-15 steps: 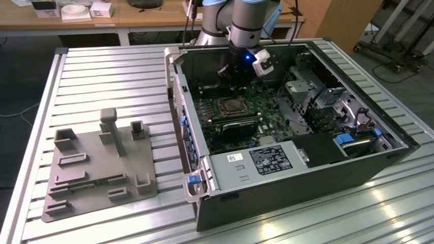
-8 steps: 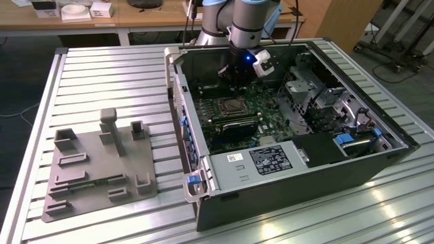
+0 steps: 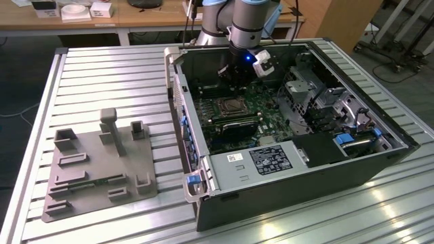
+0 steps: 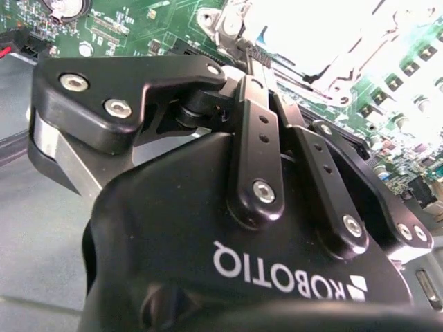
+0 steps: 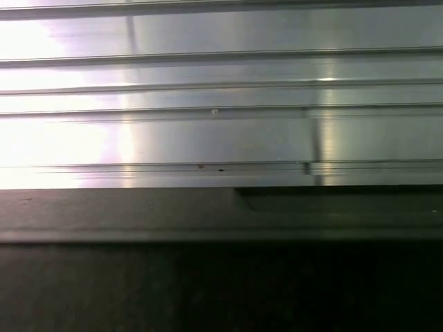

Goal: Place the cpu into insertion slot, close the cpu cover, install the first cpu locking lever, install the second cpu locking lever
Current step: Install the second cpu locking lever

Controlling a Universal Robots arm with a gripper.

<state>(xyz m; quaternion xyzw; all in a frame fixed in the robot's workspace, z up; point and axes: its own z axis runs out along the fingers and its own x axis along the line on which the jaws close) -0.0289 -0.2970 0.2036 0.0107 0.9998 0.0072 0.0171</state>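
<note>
An open computer case [image 3: 291,152] lies on its side on the ribbed metal counter [image 3: 101,76], taking up the half toward the exterior view's right. Inside it the green motherboard [image 3: 261,114] lies flat, with the insertion slot [image 3: 233,107] near the middle of the board; its silver rim frames a dark, grey-toned centre, and whether the cpu already sits in it cannot be told. Long memory slots [image 3: 234,122] run just beside the slot, toward the near edge of the counter. A silver-grey box with a black label [image 3: 270,158] fills the near end of the case, and a metal drive cage [image 3: 318,99] with blue clips stands along the case's side at the exterior view's right.

The gripper [image 3: 234,81] hangs inside the case above the board, close to the slot on its far side, with the case wall close behind it. In the second wrist view its jaws [image 4: 259,69] look drawn together, tips close to the bright metal frame of the slot [image 4: 311,41]; nothing can be seen between them.

On the counter's other half, near its front corner at the exterior view's left, sits a grey fixture plate [image 3: 98,170] with upright posts and shallow pockets. A wooden desk [image 3: 135,15] stands beyond the counter's far edge.
</note>
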